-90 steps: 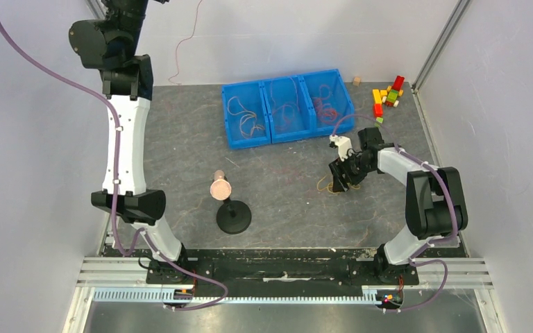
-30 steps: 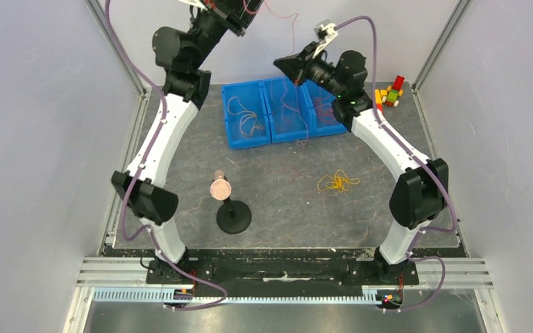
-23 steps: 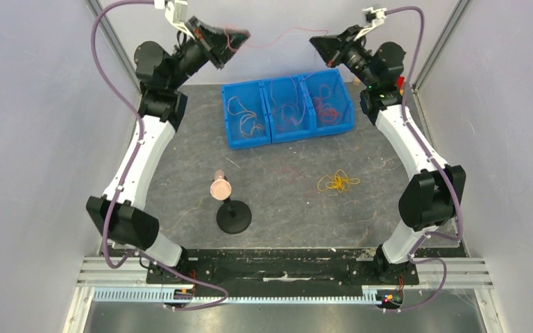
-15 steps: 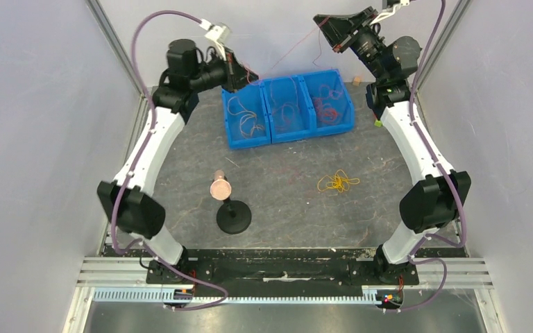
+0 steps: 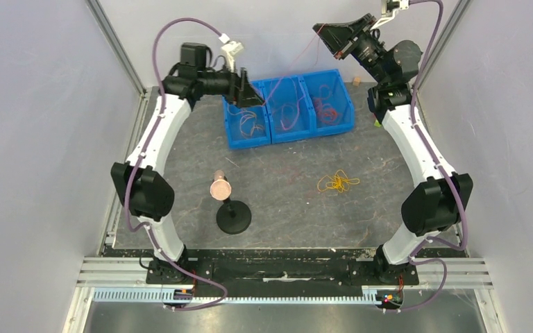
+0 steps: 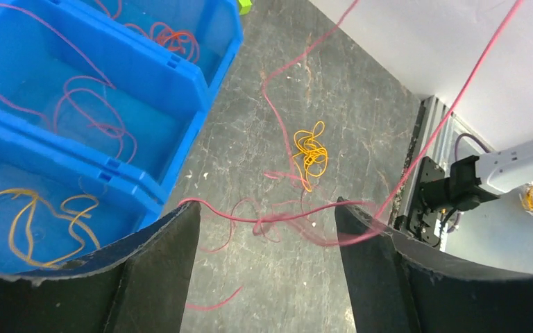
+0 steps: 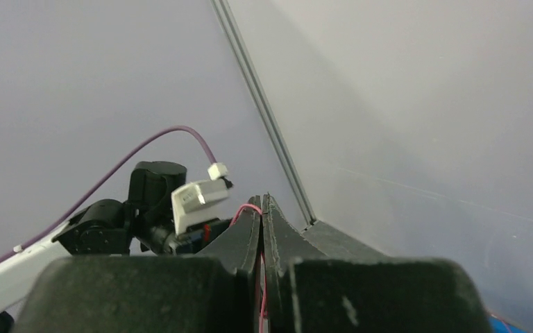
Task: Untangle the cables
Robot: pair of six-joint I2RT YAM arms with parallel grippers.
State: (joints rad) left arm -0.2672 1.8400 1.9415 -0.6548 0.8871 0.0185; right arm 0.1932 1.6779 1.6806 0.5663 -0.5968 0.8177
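One red-pink cable (image 6: 454,104), straight diagonal, rising from wide-spread left gripper (image 6: 267,208); right gripper (image 7: 261,201) pinching upper end

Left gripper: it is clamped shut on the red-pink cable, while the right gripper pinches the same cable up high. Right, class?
No: the left gripper stands open, the red-pink cable merely crossing its gap; the left wrist view shows it. The right gripper does pinch it up high.
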